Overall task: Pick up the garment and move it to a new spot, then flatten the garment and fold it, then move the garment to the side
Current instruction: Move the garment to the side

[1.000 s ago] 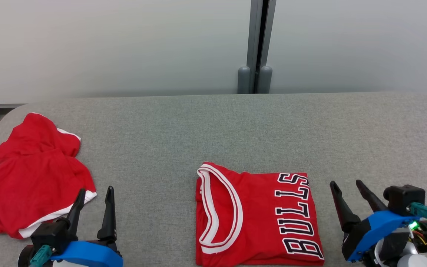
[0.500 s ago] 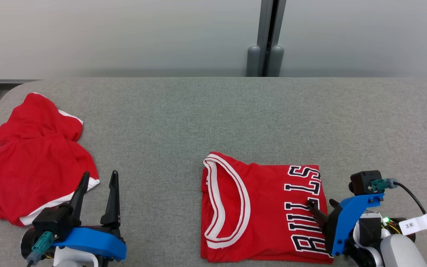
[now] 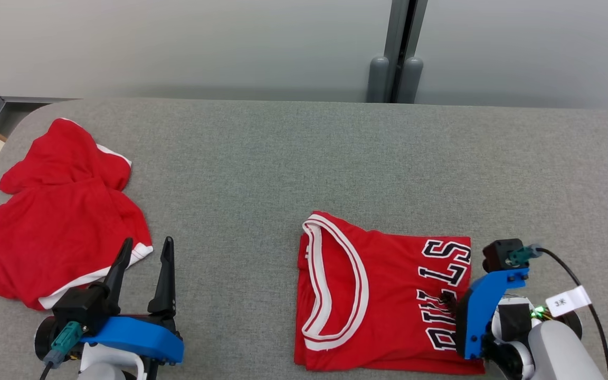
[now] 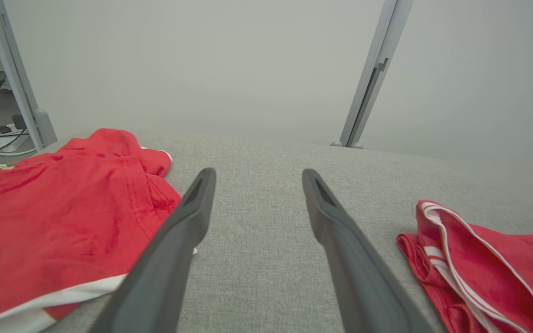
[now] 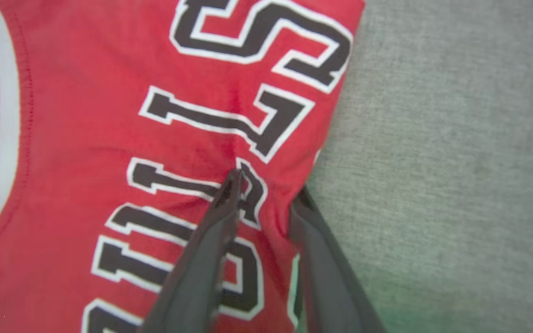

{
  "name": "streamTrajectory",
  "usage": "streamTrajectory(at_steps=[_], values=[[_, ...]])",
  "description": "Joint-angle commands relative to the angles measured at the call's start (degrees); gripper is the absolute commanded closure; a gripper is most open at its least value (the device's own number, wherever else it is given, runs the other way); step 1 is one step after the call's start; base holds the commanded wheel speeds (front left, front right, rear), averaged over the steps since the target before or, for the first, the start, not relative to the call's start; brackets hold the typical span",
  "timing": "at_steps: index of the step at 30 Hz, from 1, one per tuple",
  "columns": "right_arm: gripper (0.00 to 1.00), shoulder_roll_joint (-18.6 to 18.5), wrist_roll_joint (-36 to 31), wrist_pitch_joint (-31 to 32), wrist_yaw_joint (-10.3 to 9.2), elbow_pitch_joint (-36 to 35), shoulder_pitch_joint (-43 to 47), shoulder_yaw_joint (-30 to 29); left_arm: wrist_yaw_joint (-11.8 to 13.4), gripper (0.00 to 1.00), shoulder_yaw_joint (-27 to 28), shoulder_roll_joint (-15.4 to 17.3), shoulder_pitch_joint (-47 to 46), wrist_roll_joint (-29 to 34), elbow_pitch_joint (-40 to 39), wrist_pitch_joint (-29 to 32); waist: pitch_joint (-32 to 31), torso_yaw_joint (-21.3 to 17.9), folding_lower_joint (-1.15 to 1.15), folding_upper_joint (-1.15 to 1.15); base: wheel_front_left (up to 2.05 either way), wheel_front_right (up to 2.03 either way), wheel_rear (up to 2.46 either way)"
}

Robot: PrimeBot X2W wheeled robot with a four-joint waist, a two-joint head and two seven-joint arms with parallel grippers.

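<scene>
One folded red jersey lies on grey table; right gripper pinches its right edge at the lettering; left gripper, fingers spread, sits well left of jersey.

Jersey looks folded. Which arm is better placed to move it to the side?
Right. The right gripper straddles the jersey at its right edge, with fabric puckered there. The left gripper is open over the table, apart from the jersey, beside the crumpled red garment.
</scene>
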Motion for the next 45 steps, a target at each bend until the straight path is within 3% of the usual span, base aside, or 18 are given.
streamTrajectory(at_steps=[1,5,12,17,18,25,33,38,43,44,45], values=[[1.00,1.1,-1.1,0.4,0.18,1.0,0.8,1.2,0.0,0.00,0.3,0.0,-0.3,0.0,0.0,-0.3,0.0,-0.4,0.00,0.00,0.00,0.00,0.00],[1.00,-1.0,-4.8,-1.2,0.13,-2.7,-3.4,3.0,0.1,0.00,0.9,-0.1,0.1,-0.3,-0.3,-0.4,0.3,-1.8,0.00,0.00,0.00,0.00,0.00],[1.00,-13.1,-5.2,-2.5,0.11,-7.4,-14.2,14.8,0.0,0.00,2.1,-0.6,-1.0,-0.1,-2.8,-0.4,3.6,-6.7,0.00,0.00,0.00,0.00,0.00],[1.00,-20.3,-2.7,-3.6,0.11,-7.0,-22.7,18.1,-0.6,0.00,2.9,-0.9,-3.6,0.4,-5.1,-0.5,8.1,-10.6,0.00,0.00,0.00,0.00,0.00],[1.00,-20.3,-2.7,-3.6,0.11,-7.0,-22.7,18.1,-0.6,0.00,2.9,-0.9,-3.6,0.4,-5.1,-0.5,8.1,-10.6,0.00,0.00,0.00,0.00,0.00],[1.00,-29.5,-1.3,-6.4,0.11,-3.9,-29.6,19.2,-1.2,0.00,2.5,-0.6,-8.5,2.4,-7.8,-0.5,14.4,-14.6,0.00,0.00,0.00,0.00,0.00],[1.00,-38.2,0.6,-13.6,0.10,-0.9,-33.5,19.6,-1.6,0.00,2.0,1.1,-12.1,3.7,-10.1,0.0,20.9,-17.0,0.00,0.00,0.00,0.00,0.00],[1.00,-41.6,-1.8,-18.8,0.10,2.1,-36.1,18.3,-1.5,0.00,1.9,2.2,-13.4,3.9,-11.7,1.0,23.9,-17.5,0.00,0.00,0.00,0.00,0.00],[1.00,-41.7,-4.3,-22.5,0.10,5.7,-37.6,16.0,-1.6,0.00,1.4,2.5,-14.3,4.0,-12.1,1.4,25.2,-17.1,0.00,0.00,0.00,0.00,0.00],[0.78,-41.5,-5.0,-23.3,0.10,6.4,-37.7,15.5,-1.6,0.00,1.3,2.5,-14.6,4.0,-12.0,1.4,25.2,-17.0,0.00,0.00,0.00,0.00,0.00],[0.44,-41.3,-5.9,-24.3,0.10,6.9,-37.6,15.5,-1.7,0.00,1.2,2.4,-14.7,3.8,-11.8,1.4,25.2,-16.8,0.00,0.00,0.00,0.00,0.00]])
